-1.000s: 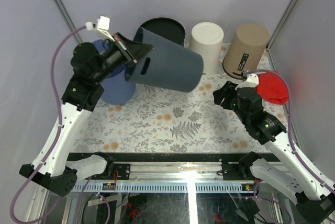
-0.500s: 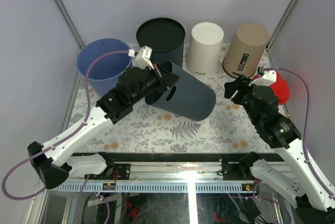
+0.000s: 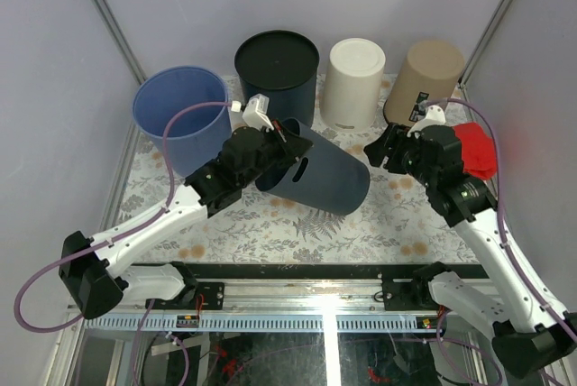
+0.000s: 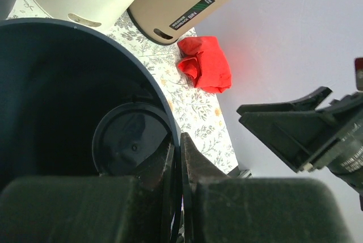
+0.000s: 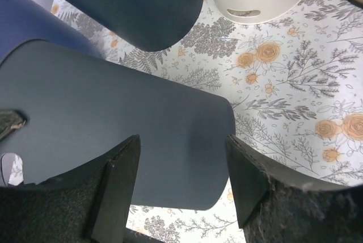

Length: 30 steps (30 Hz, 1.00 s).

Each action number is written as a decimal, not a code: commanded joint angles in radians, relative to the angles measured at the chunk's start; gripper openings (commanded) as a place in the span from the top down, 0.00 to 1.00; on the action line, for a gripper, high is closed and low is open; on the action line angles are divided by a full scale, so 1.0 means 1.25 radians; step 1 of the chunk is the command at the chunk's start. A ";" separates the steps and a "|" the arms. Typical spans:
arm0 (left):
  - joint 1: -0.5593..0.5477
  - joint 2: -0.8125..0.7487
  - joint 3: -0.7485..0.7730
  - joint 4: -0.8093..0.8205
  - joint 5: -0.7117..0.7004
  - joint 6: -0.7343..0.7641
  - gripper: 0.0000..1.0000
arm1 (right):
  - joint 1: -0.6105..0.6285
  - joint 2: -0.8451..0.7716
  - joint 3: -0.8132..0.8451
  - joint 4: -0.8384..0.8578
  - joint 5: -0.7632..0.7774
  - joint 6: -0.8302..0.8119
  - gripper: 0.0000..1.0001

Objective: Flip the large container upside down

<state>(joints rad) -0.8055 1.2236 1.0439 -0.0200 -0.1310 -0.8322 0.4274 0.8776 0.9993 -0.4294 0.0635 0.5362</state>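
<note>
The large dark slate-blue container [image 3: 323, 175] lies on its side in the middle of the floral mat, its open mouth to the left and its base to the right. My left gripper [image 3: 281, 137] is shut on its rim, one finger inside and one outside; the left wrist view [image 4: 178, 141] shows this and the dark inside of the container [image 4: 62, 84]. My right gripper [image 3: 384, 146] is open and empty just right of the container's base. In the right wrist view the container's wall [image 5: 113, 112] lies beyond my open right gripper [image 5: 181, 160].
At the back stand an upright blue bucket [image 3: 171, 115], an upright black bin and two upturned bins: white [image 3: 354, 79] and tan [image 3: 424, 78]. A red cloth [image 3: 476, 151] lies at the right edge. Grey walls enclose the mat.
My left arm has swung the container from raised at the back left down to the mat's middle, on its side. My right gripper has moved left toward its base.
</note>
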 commanded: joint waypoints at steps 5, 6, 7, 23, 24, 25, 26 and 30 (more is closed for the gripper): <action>-0.003 0.008 -0.013 0.142 -0.023 -0.030 1.00 | -0.202 0.072 0.027 0.102 -0.336 0.037 0.32; -0.003 0.011 -0.018 0.152 -0.024 -0.034 1.00 | -0.230 0.075 0.019 0.117 -0.373 0.050 0.32; -0.003 0.013 -0.023 0.160 -0.026 -0.039 1.00 | -0.258 0.079 0.007 0.131 -0.409 0.065 0.32; -0.002 0.078 -0.066 0.200 -0.029 -0.048 0.99 | -0.338 0.005 -0.189 0.192 -0.521 0.141 0.31; -0.001 0.078 -0.064 0.185 -0.032 -0.041 0.91 | -0.338 -0.001 -0.198 0.194 -0.522 0.143 0.31; -0.001 0.078 -0.062 0.170 -0.037 -0.033 0.82 | -0.338 -0.005 -0.205 0.194 -0.523 0.143 0.31; -0.001 0.081 -0.057 0.150 -0.041 -0.026 0.74 | -0.339 -0.007 -0.212 0.194 -0.524 0.143 0.31; -0.002 0.086 -0.048 0.083 -0.062 -0.006 0.67 | -0.338 -0.015 -0.236 0.189 -0.522 0.137 0.31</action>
<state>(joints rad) -0.8055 1.3193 0.9607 0.1322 -0.1627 -0.8757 0.0101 0.8799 0.7208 -0.2260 -0.5518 0.7002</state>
